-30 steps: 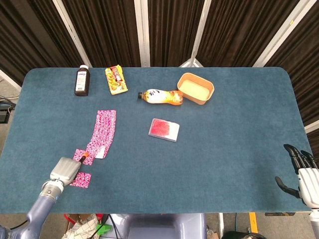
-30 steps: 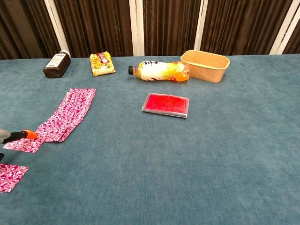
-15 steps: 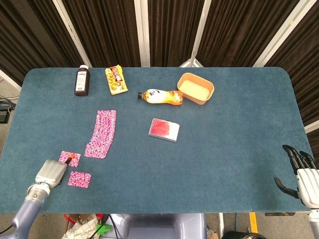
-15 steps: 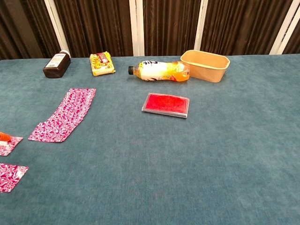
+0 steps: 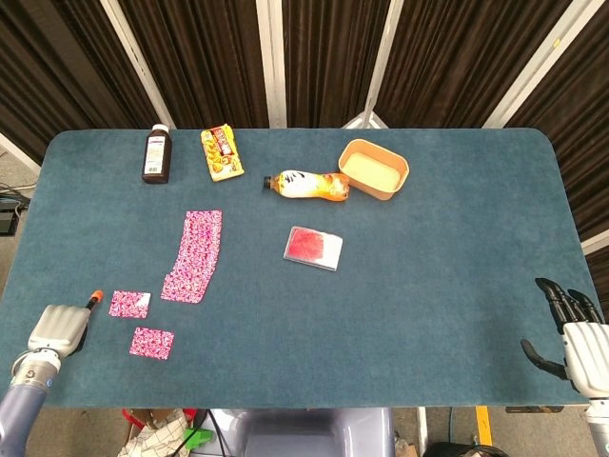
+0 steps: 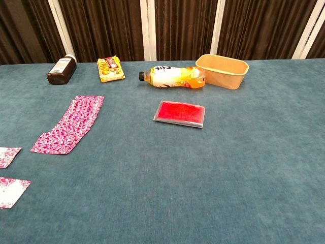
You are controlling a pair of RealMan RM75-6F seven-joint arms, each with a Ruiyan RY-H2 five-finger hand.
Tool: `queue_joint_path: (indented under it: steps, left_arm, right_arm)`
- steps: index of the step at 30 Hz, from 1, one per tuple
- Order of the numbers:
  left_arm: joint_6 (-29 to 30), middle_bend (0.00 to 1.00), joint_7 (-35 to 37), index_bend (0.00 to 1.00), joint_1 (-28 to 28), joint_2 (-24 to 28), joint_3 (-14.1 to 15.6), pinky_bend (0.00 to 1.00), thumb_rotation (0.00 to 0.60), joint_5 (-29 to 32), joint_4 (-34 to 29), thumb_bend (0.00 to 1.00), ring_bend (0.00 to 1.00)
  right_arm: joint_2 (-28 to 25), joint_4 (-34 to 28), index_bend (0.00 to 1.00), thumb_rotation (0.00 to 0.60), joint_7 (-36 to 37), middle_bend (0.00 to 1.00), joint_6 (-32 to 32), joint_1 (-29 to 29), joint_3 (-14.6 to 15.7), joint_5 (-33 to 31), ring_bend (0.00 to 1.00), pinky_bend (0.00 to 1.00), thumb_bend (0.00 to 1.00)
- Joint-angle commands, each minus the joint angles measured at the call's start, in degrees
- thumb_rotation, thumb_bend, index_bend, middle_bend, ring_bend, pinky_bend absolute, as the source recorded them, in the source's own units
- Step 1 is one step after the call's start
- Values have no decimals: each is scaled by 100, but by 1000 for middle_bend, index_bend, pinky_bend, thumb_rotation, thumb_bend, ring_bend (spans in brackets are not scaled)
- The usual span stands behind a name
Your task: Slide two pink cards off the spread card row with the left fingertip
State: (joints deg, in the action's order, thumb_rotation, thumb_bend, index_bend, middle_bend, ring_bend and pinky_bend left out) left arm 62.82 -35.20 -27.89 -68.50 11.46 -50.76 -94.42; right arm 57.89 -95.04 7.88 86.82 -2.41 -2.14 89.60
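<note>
Item: two pink cards, detached. One card (image 5: pixel 128 304) lies just beside the spread card row (image 5: pixel 194 254), at its 7 o'clock end, with a gap showing between them; the other card (image 5: pixel 152 343) lies at 5 o'clock from the first, apart from it. Both are flat on the blue surface (image 5: pixel 428 267).

Left robot hand (image 5: pixel 60 328): found at 9 o'clock of the two cards, near them and touching neither. One orange-tipped finger (image 5: pixel 95 296) is extended toward 1 o'clock; the rest cannot be made out; nothing is held.

Views compared: the left robot hand is shown in the head view only; in the chest view both cards (image 6: pixel 8 156) (image 6: pixel 11 191) are cut by the left edge, and the row (image 6: pixel 70 124) is seen whole.

Right robot hand (image 5: pixel 571 333): seen at the surface's 4 o'clock corner, fingers spread, holding nothing.

Further out, at 12 o'clock of the row: a brown bottle (image 5: pixel 157 154) and a yellow packet (image 5: pixel 221 152). At 3 o'clock: a red case (image 5: pixel 313 248), an orange drink bottle (image 5: pixel 306 184) lying on its side, a tan tub (image 5: pixel 373 168).
</note>
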Motion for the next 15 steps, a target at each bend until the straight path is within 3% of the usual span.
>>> queue_joint_path:
  steps: [1,4,7,12,15]
  left_arm:
    - [92,839,247,75,35,104,-94,705,600,-341,-104,838,725]
    - [359,769,468,78,111,370,-154,671,600,-700,-429,716,643]
    - [937,608,810,87,364,838,-153,588,600,-1206,-1054,493,507]
    - [2059,342,1449,87,1039,1403,47,333,600,-2175,-1742,347,286]
    - [2521,210,1625,88,1373,1462,196,244,600,-2672,-1798,295,157]
  right_arm:
    - [5,-11,0,600,-24,126,-8,-8,-1,2,220,137,313]
    - [8,-12,0,600,-27,126,-6,-9,-15,-23,221,137,312]
    - [17,0,0,600,-28,126,-29,-23,-18,-28,220,137,313]
    - [35,-1,0,600,-56,126,-59,-32,-15,-47,220,137,313]
    - [47,-19,0,600,-90,126,-36,-19,-26,-72,211,137,312]
